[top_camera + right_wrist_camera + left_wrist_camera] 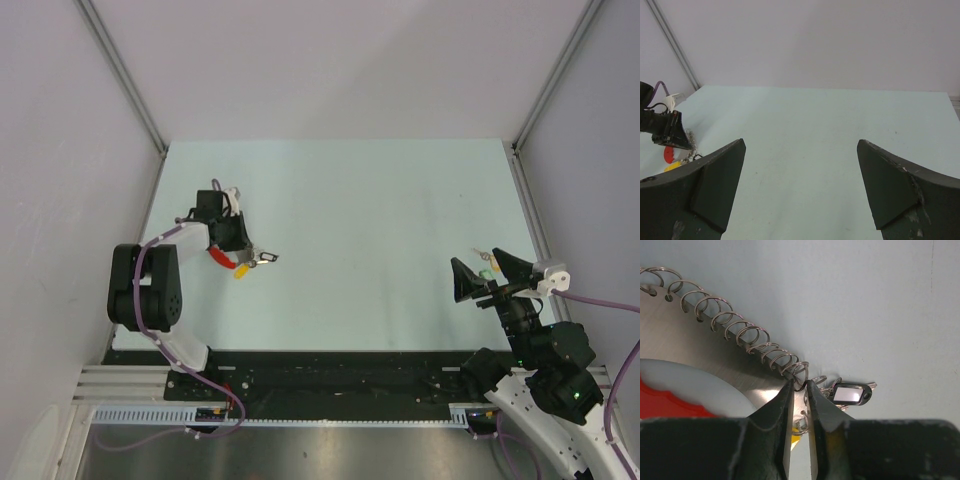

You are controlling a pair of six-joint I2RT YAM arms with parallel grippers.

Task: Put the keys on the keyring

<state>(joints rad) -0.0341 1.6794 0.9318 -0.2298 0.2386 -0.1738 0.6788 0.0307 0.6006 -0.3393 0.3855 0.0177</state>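
Note:
The keyring shows in the left wrist view as a small wire loop at the end of a row of wire rings, which runs along the edge of a flat metal plate with a red handle. My left gripper has its jaws a narrow gap apart, with that loop pinched between the tips. A black-framed key tag and a yellow tag hang by the loop. In the top view the left gripper hovers over this bundle. Small keys lie under my right gripper, which is wide open and empty.
The pale table is walled at the back and on both sides. The left arm's base stands at the near left. In the right wrist view the left gripper and the red handle sit at the far left.

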